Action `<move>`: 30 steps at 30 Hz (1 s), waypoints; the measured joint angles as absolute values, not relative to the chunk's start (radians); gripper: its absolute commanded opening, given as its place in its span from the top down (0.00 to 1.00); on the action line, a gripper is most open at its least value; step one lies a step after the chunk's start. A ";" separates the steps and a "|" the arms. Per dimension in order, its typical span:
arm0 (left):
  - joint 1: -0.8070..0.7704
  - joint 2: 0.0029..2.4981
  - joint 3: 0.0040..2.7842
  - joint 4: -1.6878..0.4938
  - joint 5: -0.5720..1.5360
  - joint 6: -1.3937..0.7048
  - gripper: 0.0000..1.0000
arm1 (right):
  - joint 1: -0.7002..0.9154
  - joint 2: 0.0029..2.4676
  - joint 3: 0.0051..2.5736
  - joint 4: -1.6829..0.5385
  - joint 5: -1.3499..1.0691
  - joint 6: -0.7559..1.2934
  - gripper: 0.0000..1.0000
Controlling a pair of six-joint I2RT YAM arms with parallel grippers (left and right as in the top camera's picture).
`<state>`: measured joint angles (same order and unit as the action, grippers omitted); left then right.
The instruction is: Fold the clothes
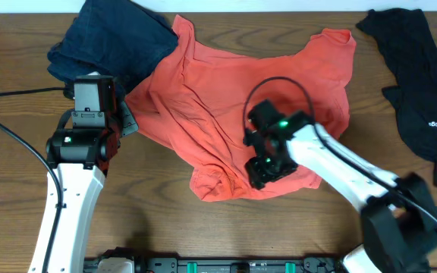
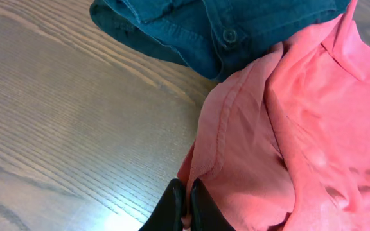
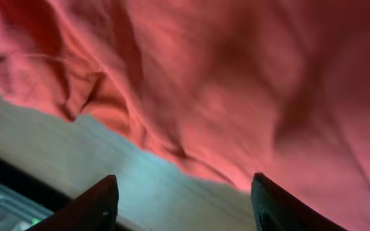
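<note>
1. The right gripper (image 3: 191, 208) stands open, its two dark fingers (image 3: 98, 205) wide apart with nothing between them; bare wood and the near hem of the coral T-shirt (image 3: 236, 77) show in the gap
2. From overhead, the right gripper (image 1: 268, 167) sits over the shirt's near right part, just inside its front edge
3. The left gripper (image 2: 186, 208) is closed, its fingers pressed together on a stitched edge of the coral T-shirt (image 2: 300, 128), with a sliver of coral cloth showing between the tips
4. Overhead, the left gripper (image 1: 124, 121) meets the shirt at its left edge, where the cloth runs out to a point
5. The coral T-shirt (image 1: 241, 98) lies crumpled and loosely spread across the middle of the table (image 1: 203, 227), with a bunched fold at its near edge
6. Bare wood lies open along the whole near side of the table, and between the shirt and the right-hand clothing
7. A denim garment (image 1: 116, 38) is heaped at the far left, touching the coral shirt; a button (image 2: 230, 35) shows on it
8. A black shirt (image 1: 419, 83) with a small white logo lies at the far right, well apart from the coral one
</note>
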<state>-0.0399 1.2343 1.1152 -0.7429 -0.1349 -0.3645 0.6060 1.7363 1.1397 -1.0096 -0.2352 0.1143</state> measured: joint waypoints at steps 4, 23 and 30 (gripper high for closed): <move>-0.040 1.235 1.115 -0.743 -0.135 -0.364 0.94 | 0.634 1.816 1.139 -0.973 -0.230 0.097 0.38; -0.040 1.235 1.115 -0.744 -0.134 -0.362 0.94 | 0.668 1.909 1.155 -1.017 -0.186 0.123 0.99; -0.040 1.234 1.115 -0.758 -0.134 -0.362 0.94 | 0.548 1.800 1.142 -1.211 -0.179 0.126 0.99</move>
<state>-0.0402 1.2343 1.1152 -0.7578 -0.1345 -0.3622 0.5484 1.8004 1.1416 -1.2110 -0.1795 0.1265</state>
